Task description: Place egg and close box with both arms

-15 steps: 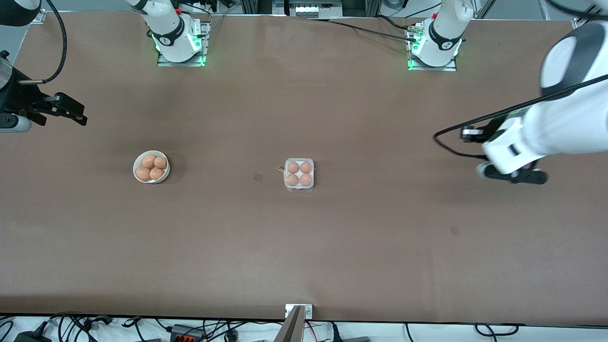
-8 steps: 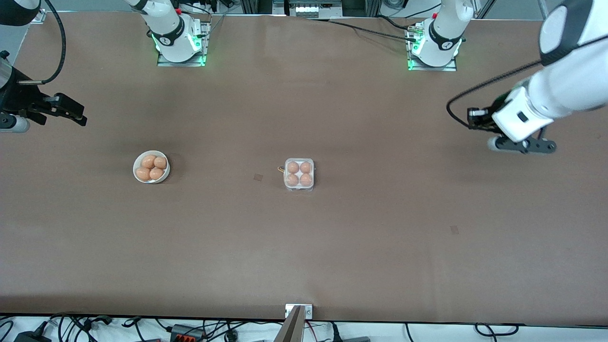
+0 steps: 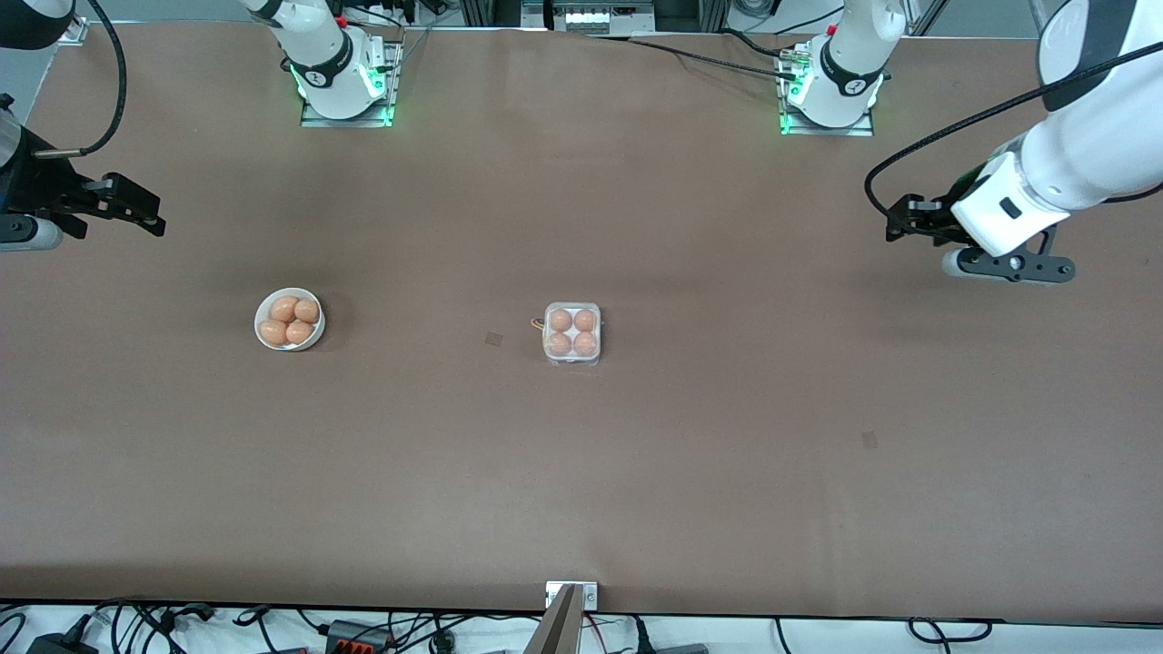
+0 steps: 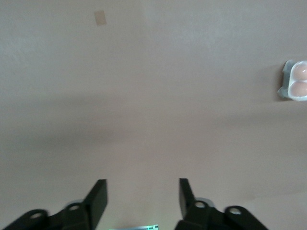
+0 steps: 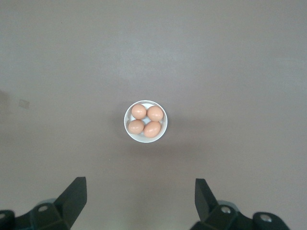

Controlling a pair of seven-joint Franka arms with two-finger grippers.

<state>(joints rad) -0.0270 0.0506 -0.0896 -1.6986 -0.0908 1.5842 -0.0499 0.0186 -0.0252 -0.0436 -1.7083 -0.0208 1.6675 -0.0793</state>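
The clear box (image 3: 571, 333) sits at the middle of the table with several orange-brown eggs (image 3: 561, 321) in its cells. Its lid looks folded down over them. The edge of the box also shows in the left wrist view (image 4: 296, 80). My left gripper (image 4: 142, 184) is open and empty, over bare table toward the left arm's end (image 3: 1008, 266), well apart from the box. My right gripper (image 5: 140, 182) is open and empty, up at the right arm's end of the table (image 3: 136, 213), looking down on the bowl.
A round white bowl (image 3: 289, 319) with several more eggs stands toward the right arm's end; it also shows in the right wrist view (image 5: 145, 121). Small tape marks (image 3: 493, 339) lie on the brown table. The arm bases (image 3: 341, 82) stand along the table edge farthest from the front camera.
My left arm has swung away from the box toward its own end of the table and toward its base, then slowed. My right arm has stayed almost still.
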